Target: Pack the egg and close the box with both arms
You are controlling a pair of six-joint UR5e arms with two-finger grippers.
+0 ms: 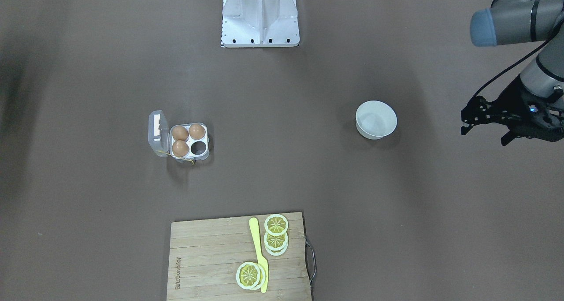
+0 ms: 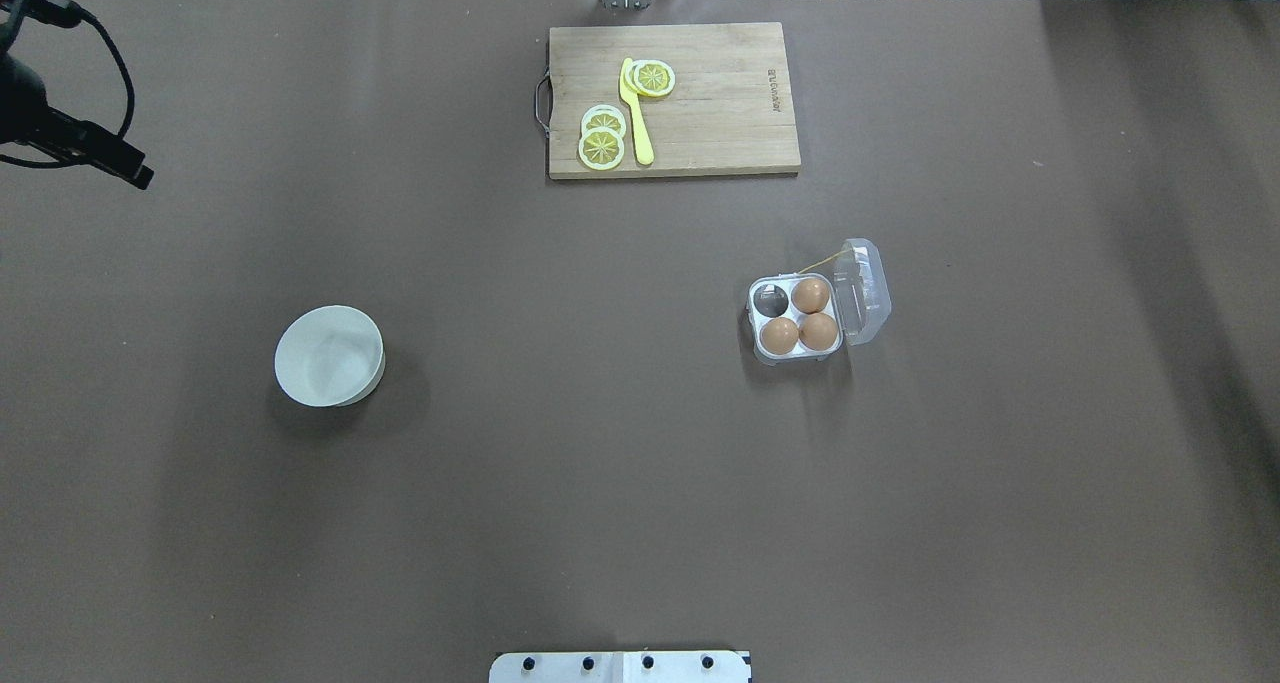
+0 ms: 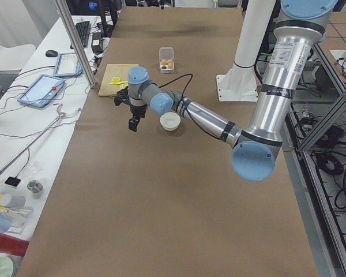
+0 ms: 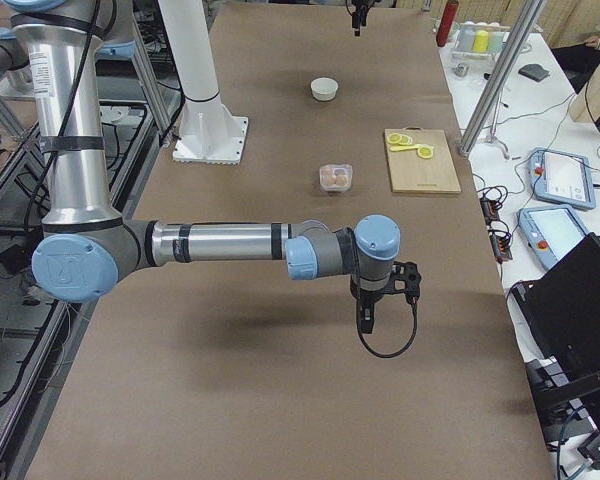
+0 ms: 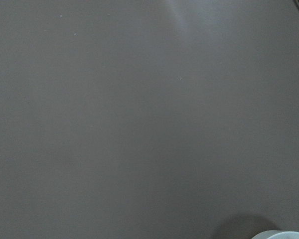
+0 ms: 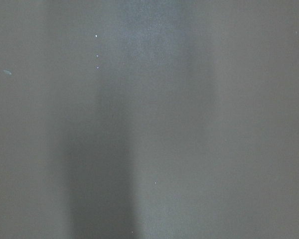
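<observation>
My left tool (image 1: 484, 132) hangs over the counter (image 1: 308, 173), fingers spread and released. My right tool (image 4: 366, 318) is open too. The box (image 1: 199, 148) sits well apart from the left tool, beyond the white bowl (image 1: 376, 119). Its lid is swung open, and three eggs (image 1: 180, 133) fill three of its four cups.

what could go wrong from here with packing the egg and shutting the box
1. The bowl looks empty and no loose egg shows, so the empty cup of the box may stay unfilled.
2. The open lid leans outward; pushed from one side only, the box might slide or tip, jostling its three eggs.
3. The yellow thread could get trapped under the lid.
</observation>
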